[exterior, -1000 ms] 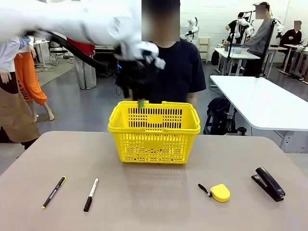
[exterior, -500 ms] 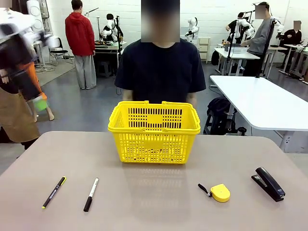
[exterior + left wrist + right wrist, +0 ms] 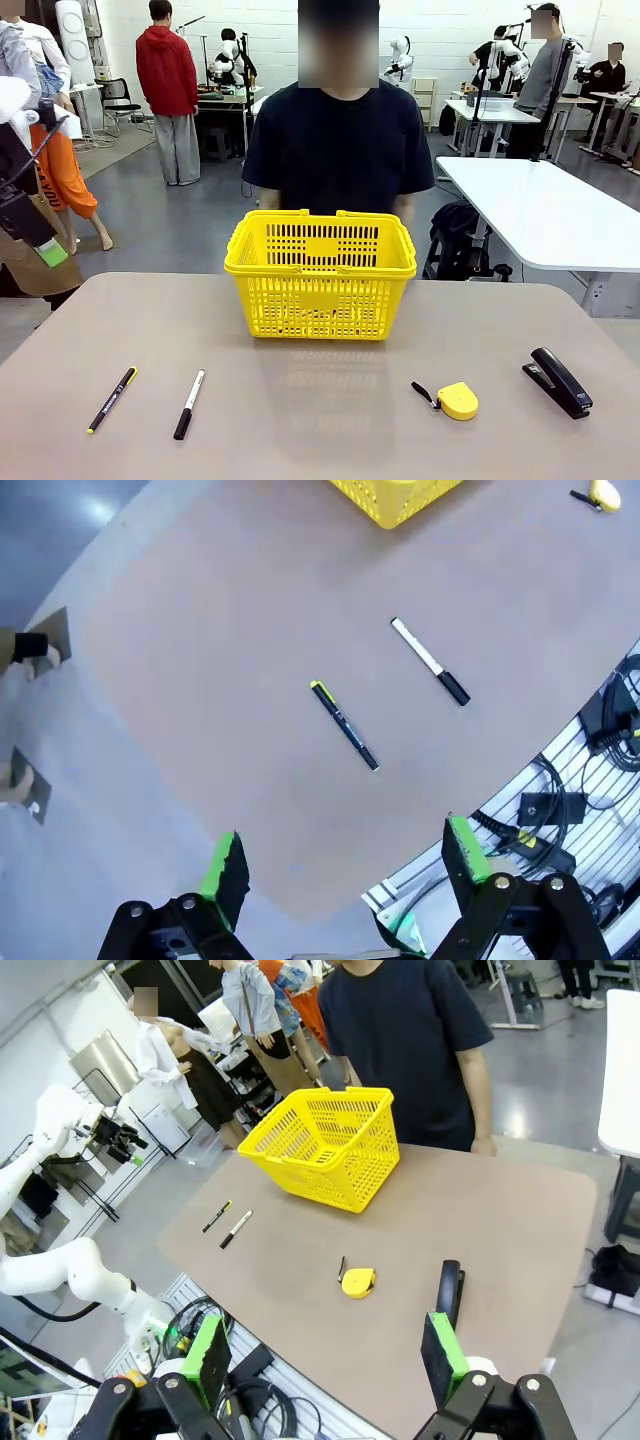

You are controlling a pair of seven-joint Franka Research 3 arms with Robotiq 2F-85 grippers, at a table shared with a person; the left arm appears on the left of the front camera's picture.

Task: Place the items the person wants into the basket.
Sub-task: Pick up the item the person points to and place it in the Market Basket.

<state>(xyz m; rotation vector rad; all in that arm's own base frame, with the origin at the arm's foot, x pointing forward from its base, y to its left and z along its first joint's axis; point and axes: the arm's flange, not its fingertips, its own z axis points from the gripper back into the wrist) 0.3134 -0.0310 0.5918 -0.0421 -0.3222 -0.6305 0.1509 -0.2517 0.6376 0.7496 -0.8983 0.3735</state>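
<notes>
Front view shows the yellow basket (image 3: 320, 300) at centre frame on the table (image 3: 330, 445), just in front of the person (image 3: 338, 145). The yellow-tipped pen (image 3: 112, 399) and the white-barrelled marker (image 3: 189, 403) lie near each other at lower left, and the tape measure (image 3: 458, 400) and stapler (image 3: 558, 381) at lower right. The left gripper (image 3: 45, 250) hangs at the left edge, its fingers (image 3: 225, 865) spread and empty in the left wrist view, and the right gripper (image 3: 325, 1355) is spread and empty at the bottom of the right wrist view.

Front view faces across the table (image 3: 320, 440); wrist views look down from high — all share pen (image 3: 112, 399), marker (image 3: 189, 404), probably basket (image 3: 395, 495).
</notes>
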